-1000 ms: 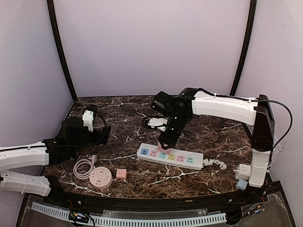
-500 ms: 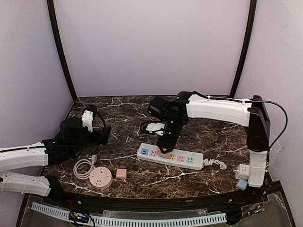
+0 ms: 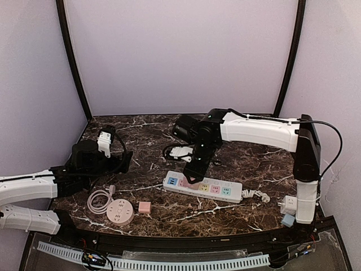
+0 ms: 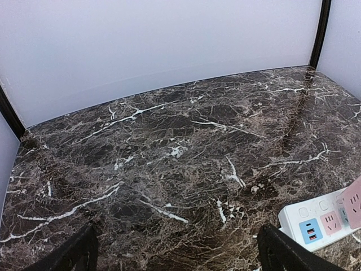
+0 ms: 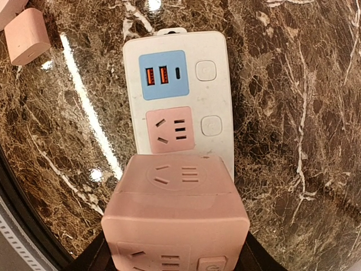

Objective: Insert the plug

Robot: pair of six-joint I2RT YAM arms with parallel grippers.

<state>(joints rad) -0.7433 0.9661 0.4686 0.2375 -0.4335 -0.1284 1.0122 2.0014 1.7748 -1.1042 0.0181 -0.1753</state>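
A white power strip [image 3: 203, 189] with coloured sockets lies on the marble table; it also shows in the right wrist view [image 5: 180, 96] and the left wrist view [image 4: 316, 223]. My right gripper [image 3: 194, 172] is shut on a pink cube plug adapter [image 5: 177, 214], holding it just over the strip's left part, beside the pink socket [image 5: 169, 130] and the blue USB panel [image 5: 162, 74]. Its prongs are hidden. My left gripper [image 3: 121, 161] is open and empty, well left of the strip; its fingertips [image 4: 73, 254] frame bare marble.
A pink round socket [image 3: 119, 212], a coiled white cable [image 3: 100, 200] and a small pink block [image 3: 145, 207] lie at the front left. The white piece with black cable [image 3: 180, 151] behind the strip is the camera mount on my right wrist. A white adapter [image 3: 289, 204] sits by the right arm's base.
My right gripper has moved left and a little lower with the pink cube, now over the strip's left end. The left arm has not moved.
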